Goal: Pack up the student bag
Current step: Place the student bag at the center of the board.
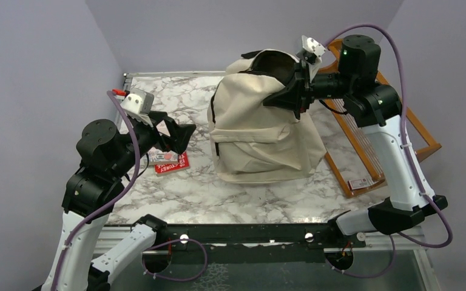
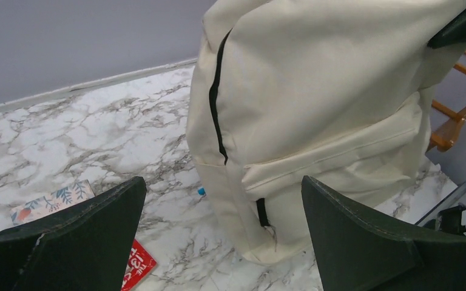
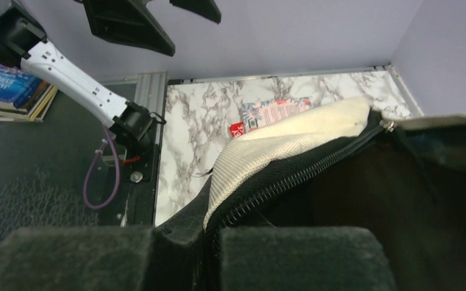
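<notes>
The student bag [image 1: 261, 124] is a cream backpack standing upright in the middle of the marble table, its top unzipped and dark inside. My right gripper [image 1: 295, 91] is shut on the bag's zipper edge at the top right of the opening; in the right wrist view the cream rim and black zipper [image 3: 291, 176] run into the closed pads of that right gripper [image 3: 209, 242]. My left gripper [image 1: 182, 134] hangs open to the left of the bag, nothing between its fingers. The left wrist view of this left gripper [image 2: 224, 242] looks at the bag's front pocket [image 2: 334, 163].
A red booklet [image 1: 172, 163] and a patterned card [image 2: 51, 200] lie on the table under my left gripper. A wooden rack [image 1: 364, 145] leans at the right, behind the bag. A small blue bit [image 2: 201, 191] lies at the bag's base. Books [image 3: 9, 85] are stacked off the table.
</notes>
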`<state>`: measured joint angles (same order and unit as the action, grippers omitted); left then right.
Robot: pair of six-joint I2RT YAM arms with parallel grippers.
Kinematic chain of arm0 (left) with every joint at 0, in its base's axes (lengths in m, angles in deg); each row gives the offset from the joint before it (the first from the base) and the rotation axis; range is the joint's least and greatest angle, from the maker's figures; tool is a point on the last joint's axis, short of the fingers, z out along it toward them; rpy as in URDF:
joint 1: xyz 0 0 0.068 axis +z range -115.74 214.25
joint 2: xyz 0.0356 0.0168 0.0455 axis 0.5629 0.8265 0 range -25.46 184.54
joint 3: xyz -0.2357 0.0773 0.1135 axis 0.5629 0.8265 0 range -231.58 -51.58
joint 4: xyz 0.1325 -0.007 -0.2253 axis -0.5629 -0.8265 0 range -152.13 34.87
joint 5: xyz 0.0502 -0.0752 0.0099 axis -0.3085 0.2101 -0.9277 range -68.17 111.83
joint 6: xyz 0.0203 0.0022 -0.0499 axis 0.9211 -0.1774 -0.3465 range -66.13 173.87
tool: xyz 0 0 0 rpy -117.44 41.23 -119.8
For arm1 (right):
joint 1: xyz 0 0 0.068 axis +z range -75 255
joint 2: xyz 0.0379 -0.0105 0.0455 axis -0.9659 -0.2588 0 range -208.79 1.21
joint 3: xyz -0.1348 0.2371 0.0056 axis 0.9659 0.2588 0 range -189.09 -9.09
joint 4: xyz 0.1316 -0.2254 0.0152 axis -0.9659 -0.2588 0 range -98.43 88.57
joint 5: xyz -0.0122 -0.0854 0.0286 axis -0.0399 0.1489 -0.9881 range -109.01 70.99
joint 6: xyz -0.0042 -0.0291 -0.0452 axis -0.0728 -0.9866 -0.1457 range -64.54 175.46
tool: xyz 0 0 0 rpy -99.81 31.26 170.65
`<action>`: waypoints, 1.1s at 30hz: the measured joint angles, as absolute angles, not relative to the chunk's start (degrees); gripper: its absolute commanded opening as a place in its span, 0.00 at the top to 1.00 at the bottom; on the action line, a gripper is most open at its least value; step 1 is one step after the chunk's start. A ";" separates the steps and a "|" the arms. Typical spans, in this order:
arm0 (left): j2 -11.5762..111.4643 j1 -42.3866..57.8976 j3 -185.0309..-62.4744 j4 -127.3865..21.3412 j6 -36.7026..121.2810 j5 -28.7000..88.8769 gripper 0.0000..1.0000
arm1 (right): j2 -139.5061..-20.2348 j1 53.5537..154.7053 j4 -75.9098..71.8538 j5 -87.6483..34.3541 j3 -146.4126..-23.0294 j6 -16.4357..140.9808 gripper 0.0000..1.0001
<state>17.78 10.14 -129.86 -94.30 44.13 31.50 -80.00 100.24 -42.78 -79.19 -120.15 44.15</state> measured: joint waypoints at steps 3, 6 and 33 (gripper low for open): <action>18.04 10.14 -129.86 -94.28 44.85 31.46 0.01 | -79.54 100.54 -44.74 -79.45 -118.01 41.76 1.00; 18.02 10.14 -129.86 -94.11 45.07 31.15 0.01 | -77.05 100.54 -44.96 -79.63 -112.68 39.99 1.00; 30.28 10.14 -121.65 -88.64 44.04 29.31 0.01 | -54.51 100.54 -39.12 -27.15 -66.01 66.68 0.43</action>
<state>30.28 10.14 -121.65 -88.64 44.04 29.31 -54.51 100.54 -39.12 -27.15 -66.01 66.68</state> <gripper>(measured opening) 0.988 0.473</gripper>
